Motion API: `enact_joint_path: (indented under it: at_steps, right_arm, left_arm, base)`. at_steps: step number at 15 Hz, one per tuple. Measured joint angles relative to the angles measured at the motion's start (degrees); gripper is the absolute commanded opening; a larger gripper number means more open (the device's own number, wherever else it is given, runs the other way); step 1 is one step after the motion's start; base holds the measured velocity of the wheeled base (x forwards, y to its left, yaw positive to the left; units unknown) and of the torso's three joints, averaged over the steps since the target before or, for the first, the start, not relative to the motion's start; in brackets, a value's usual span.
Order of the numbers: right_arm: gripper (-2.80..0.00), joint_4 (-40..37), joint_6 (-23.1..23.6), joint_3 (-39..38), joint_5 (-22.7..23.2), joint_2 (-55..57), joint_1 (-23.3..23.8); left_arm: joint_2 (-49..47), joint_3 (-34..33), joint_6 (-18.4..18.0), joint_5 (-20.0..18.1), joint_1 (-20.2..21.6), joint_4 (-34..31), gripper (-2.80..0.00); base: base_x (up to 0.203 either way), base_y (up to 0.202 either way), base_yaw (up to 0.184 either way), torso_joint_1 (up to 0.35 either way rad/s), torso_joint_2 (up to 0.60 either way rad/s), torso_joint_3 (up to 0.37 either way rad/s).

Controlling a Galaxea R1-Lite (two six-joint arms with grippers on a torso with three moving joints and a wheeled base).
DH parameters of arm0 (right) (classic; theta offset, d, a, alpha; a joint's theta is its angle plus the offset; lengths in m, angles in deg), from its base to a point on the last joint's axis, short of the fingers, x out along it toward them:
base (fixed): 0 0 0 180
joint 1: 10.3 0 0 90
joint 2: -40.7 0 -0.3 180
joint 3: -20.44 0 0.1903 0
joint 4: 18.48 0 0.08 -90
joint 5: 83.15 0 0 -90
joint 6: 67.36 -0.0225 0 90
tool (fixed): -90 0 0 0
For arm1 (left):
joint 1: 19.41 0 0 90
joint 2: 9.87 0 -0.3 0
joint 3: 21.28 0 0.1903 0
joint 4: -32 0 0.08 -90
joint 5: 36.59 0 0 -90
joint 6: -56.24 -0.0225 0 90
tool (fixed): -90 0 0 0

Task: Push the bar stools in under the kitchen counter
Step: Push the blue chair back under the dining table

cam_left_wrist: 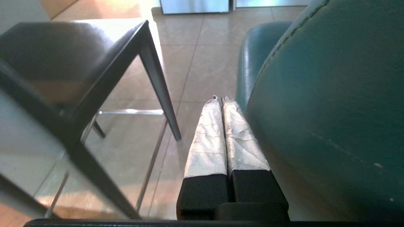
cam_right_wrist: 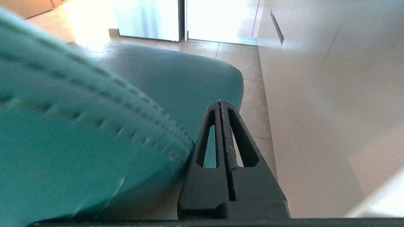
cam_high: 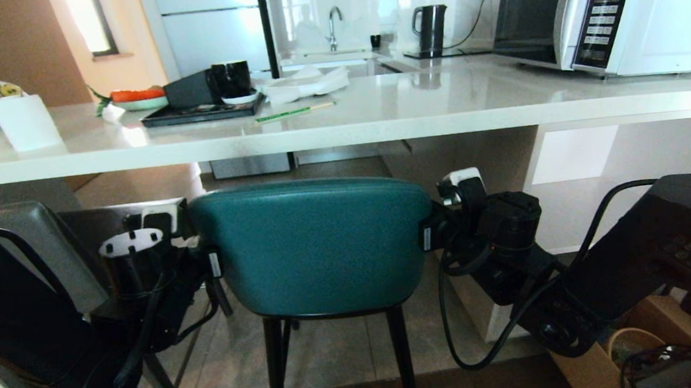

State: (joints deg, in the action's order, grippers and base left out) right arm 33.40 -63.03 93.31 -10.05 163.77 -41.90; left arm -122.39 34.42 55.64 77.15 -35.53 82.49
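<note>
The teal bar stool (cam_high: 315,245) stands in front of me, its padded back just below the edge of the white kitchen counter (cam_high: 340,126). My left gripper (cam_high: 210,263) lies shut against the left side of that back. In the left wrist view its taped fingers (cam_left_wrist: 208,138) are pressed together beside the teal back (cam_left_wrist: 331,110). My right gripper (cam_high: 427,232) sits shut at the back's right side, seen as closed black jaws (cam_right_wrist: 220,103) next to the teal back (cam_right_wrist: 79,142) and seat (cam_right_wrist: 176,78). The dark grey bar stool (cam_high: 10,245) stands at the left (cam_left_wrist: 63,63).
The counter's white end panel (cam_right_wrist: 331,94) is close on the right of the teal stool. On the counter stand a microwave (cam_high: 614,6), a kettle (cam_high: 431,27) and a black tray (cam_high: 203,111) with a mug. A basket and cables (cam_high: 647,349) lie on the floor at lower right.
</note>
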Motion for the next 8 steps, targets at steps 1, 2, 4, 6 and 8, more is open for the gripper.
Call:
enact_joint_path:
  at_steps: [1,2,4,6,8]
  right_arm:
    - [-2.80,0.02,0.02,0.00,-0.02,0.02,-0.07]
    - [-2.80,0.00,0.02,0.00,-0.07,0.05,-0.12]
    - [-2.80,0.02,-0.04,0.07,-0.11,0.10,-0.23]
    - [-2.80,0.06,-0.01,0.16,-0.13,0.21,-0.27]
    - [-2.80,-0.01,0.00,0.30,-0.10,0.37,-0.27]
  left_arm:
    - [0.00,0.00,0.00,-0.01,0.00,0.02,-2.80]
    - [0.01,0.00,0.00,0.00,0.00,0.03,-2.80]
    - [0.01,-0.02,0.00,0.00,-0.04,0.09,-2.80]
    - [0.04,-0.02,0.02,-0.13,-0.08,0.11,-2.80]
    - [0.04,0.05,0.00,-0.29,-0.28,0.11,-2.80]
  base:
    - [0.192,0.000,0.001,0.002,0.00,0.004]
    - [0.188,0.000,0.000,0.002,0.01,0.006]
    - [0.191,0.000,0.000,0.001,0.00,0.006]
    - [0.174,0.000,0.001,0.004,0.00,0.005]
    - [0.035,0.000,-0.006,0.004,0.00,0.000]
